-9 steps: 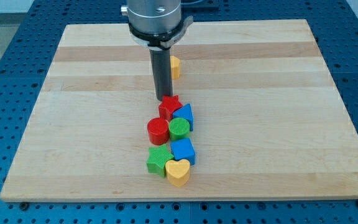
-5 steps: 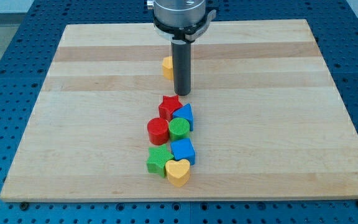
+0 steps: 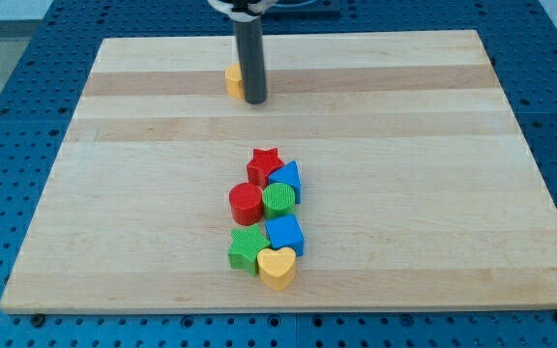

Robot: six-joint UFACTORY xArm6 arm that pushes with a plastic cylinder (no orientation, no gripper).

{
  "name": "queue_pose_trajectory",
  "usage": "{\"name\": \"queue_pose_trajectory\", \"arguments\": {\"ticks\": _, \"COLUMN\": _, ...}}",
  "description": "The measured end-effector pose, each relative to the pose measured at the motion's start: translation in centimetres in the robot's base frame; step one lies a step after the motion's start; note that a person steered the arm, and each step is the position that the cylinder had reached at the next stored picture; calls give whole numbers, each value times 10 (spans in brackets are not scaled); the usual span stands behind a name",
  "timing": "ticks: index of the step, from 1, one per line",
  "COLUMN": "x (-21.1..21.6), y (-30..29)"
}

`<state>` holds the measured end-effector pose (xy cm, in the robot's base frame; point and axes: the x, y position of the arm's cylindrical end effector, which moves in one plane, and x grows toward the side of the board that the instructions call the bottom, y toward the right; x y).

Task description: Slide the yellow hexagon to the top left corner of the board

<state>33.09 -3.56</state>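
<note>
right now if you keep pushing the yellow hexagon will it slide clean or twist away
Probably slides easily: the yellow hexagon looks small, rigid and squat on the smooth wooden board, so tipping seems unlikely. My tip sits against its right side, partly hiding it; an off-centre push on a flat face could turn it.

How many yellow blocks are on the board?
2. The yellow hexagon is near the view's top, touching my tip on its left and partly hidden by the rod. The yellow heart is at the bottom of the cluster.

A single camera looks down at a slant from the near edge, showing the whole wooden board [image 3: 143, 193] from moderate distance.
</note>
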Motion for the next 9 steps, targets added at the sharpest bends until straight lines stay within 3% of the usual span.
{"name": "queue_pose_trajectory", "arguments": {"ticks": 1, "x": -3, "y": 41}}
{"name": "queue_pose_trajectory", "arguments": {"ticks": 3, "x": -12, "y": 47}}
{"name": "queue_pose_trajectory", "arguments": {"ticks": 9, "x": -28, "y": -93}}
